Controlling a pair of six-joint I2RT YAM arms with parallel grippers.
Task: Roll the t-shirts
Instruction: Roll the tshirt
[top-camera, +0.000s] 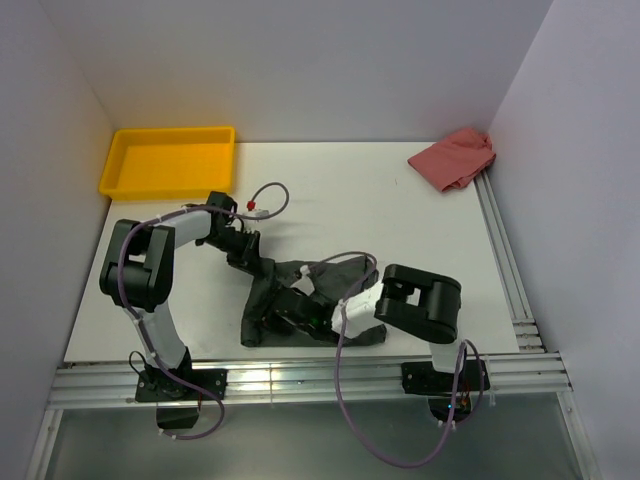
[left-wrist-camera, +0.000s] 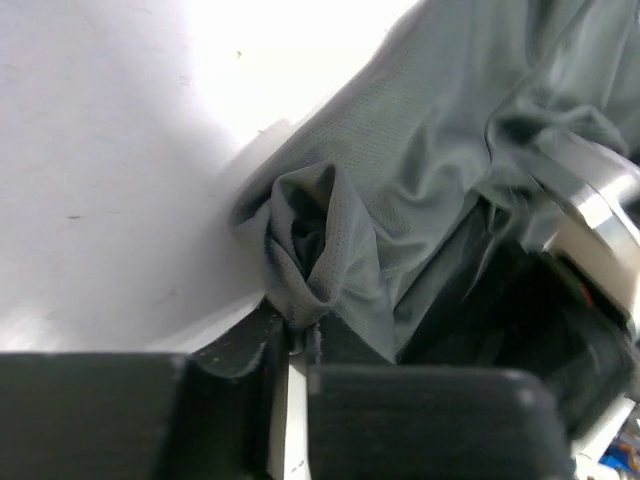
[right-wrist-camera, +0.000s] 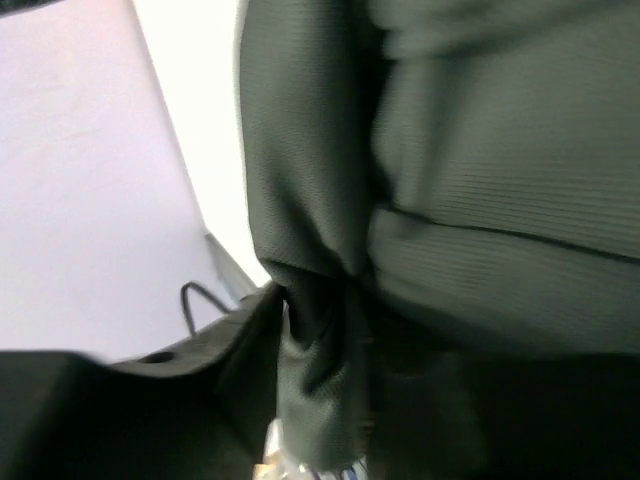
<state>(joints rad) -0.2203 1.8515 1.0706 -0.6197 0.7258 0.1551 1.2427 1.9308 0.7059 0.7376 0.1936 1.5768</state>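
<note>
while the white table is carrying it, the dark charcoal-grey cotton t-shirt is lying crumpled near the front edge between the two arms, well apart from the yellow plastic tray and the pink bunched cloth. as i judge it, the fabric is risking bunching instead of rolling, because only small pinches are holding it and one side may be slipping free. the left gripper is clenching a narrow fold at the shirt's far left corner. the right gripper is straddling gathered fabric; gripping or letting go, i cannot tell.
</note>
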